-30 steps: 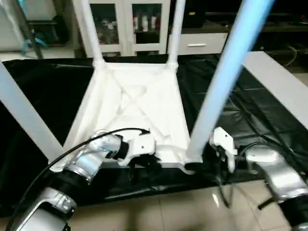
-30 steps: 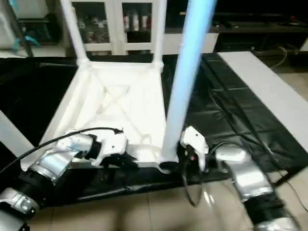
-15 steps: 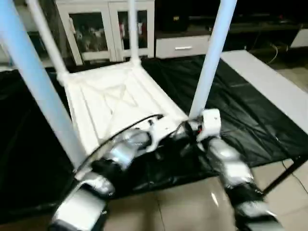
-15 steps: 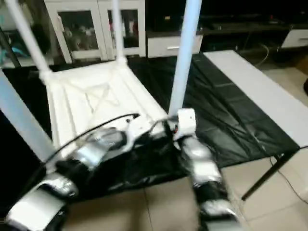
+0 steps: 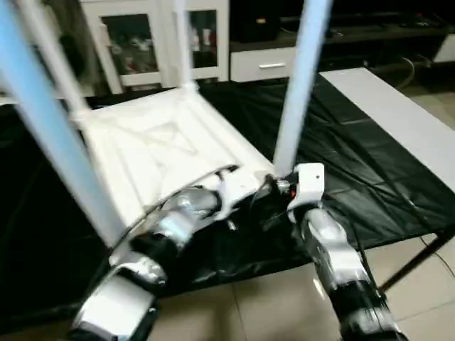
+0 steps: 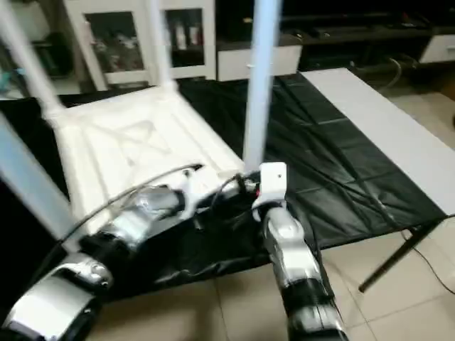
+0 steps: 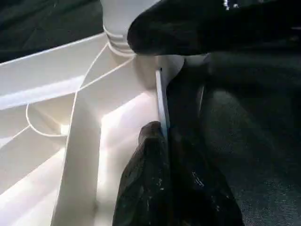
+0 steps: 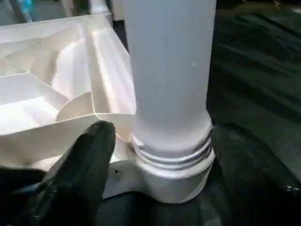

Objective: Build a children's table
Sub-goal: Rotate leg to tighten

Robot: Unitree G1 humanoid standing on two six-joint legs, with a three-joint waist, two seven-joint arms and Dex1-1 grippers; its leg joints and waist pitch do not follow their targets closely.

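The children's table lies upside down on the black sheet, its ribbed white top (image 5: pixel 163 149) facing up. Four white legs stand in the corner sockets, among them the near right leg (image 5: pixel 298 78) and the near left leg (image 5: pixel 50 128). My left gripper (image 5: pixel 238 209) is shut on the thin near rim (image 7: pixel 161 103) of the top, one finger (image 7: pixel 143 179) on each side. My right gripper (image 8: pixel 164 141) straddles the base of the near right leg (image 8: pixel 169 84), open, with a small gap beside one finger (image 8: pixel 87 174).
A white cabinet with glass doors (image 5: pixel 142 42) stands behind the work surface. A long white board (image 5: pixel 398 121) lies on the right of the black sheet (image 5: pixel 355 163). Tiled floor (image 5: pixel 270 298) lies below the near edge.
The camera has swung and tilted. My right gripper has come from beside the near right leg to around its base, fingers wider apart. The left gripper keeps its hold on the rim.
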